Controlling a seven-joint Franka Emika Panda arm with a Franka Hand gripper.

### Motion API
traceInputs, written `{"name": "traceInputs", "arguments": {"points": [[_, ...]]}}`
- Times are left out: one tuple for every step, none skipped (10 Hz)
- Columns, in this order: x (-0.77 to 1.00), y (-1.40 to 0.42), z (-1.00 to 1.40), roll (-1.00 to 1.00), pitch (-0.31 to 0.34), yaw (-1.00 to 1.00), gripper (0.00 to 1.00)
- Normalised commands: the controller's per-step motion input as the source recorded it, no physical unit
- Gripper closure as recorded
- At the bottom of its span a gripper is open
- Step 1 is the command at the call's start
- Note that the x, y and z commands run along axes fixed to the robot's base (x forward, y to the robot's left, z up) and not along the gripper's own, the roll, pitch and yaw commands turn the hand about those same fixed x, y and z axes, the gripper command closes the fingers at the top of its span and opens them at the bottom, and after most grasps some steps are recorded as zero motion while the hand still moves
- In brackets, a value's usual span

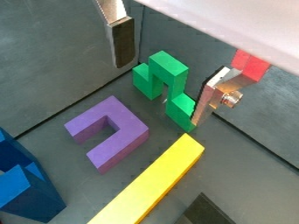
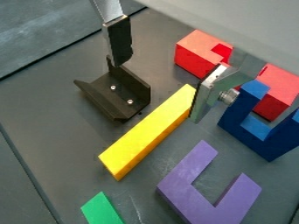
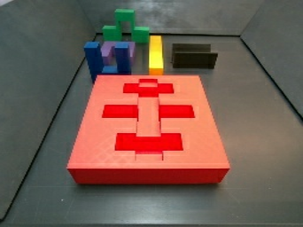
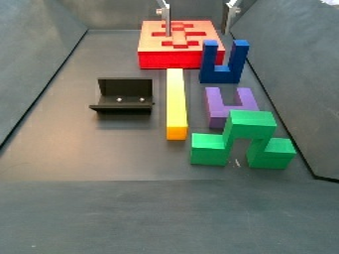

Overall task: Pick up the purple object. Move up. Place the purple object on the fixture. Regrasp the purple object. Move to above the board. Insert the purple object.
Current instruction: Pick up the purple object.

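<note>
The purple object [image 4: 232,104] lies flat on the floor between the blue block and the green block [image 4: 245,139]. It also shows in both wrist views [image 1: 107,131] [image 2: 211,188] and in a side view [image 3: 115,55]. The fixture [image 4: 122,96] stands left of the yellow bar and shows in a wrist view [image 2: 114,92]. The red board [image 3: 148,124] lies at one end of the floor [image 4: 179,42]. My gripper [image 1: 160,87] [image 2: 159,87] is open and empty, high above the pieces. Only its fingers [image 4: 166,10] show at the frame's top edge in a side view.
A blue U-shaped block [image 4: 223,64] stands beside the board, with red showing between its prongs [image 2: 278,87]. A green block [image 1: 163,83] lies below the gripper's gap. Dark walls [image 3: 48,53] enclose the floor. A red shape [image 2: 201,52] sits past one finger.
</note>
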Motion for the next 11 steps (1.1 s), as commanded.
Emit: {"name": "traceInputs", "arguments": {"points": [[0.00, 0.00, -0.10, -0.06, 0.000, 0.00, 0.00], [0.00, -0.05, 0.00, 0.00, 0.000, 0.00, 0.00], [-0.15, -0.59, -0.30, 0.01, -0.236, 0.00, 0.00], [-0.01, -0.88, -0.67, 0.00, -0.274, 0.03, 0.00], [-0.04, -0.82, -0.69, -0.02, -0.261, 0.09, 0.00], [-0.19, -0.65, -0.76, 0.00, -0.221, 0.03, 0.00], [-0.34, -0.18, -0.69, -0.05, -0.259, 0.00, 0.00], [-0.41, 0.09, -0.87, -0.03, -0.204, 0.00, 0.00], [-0.25, 0.26, -0.89, 0.00, -0.061, -0.05, 0.00], [-0.21, 0.15, -0.91, 0.00, -0.067, -0.13, 0.00], [-0.09, 0.07, -0.89, 0.00, -0.094, -0.12, 0.00]]}}
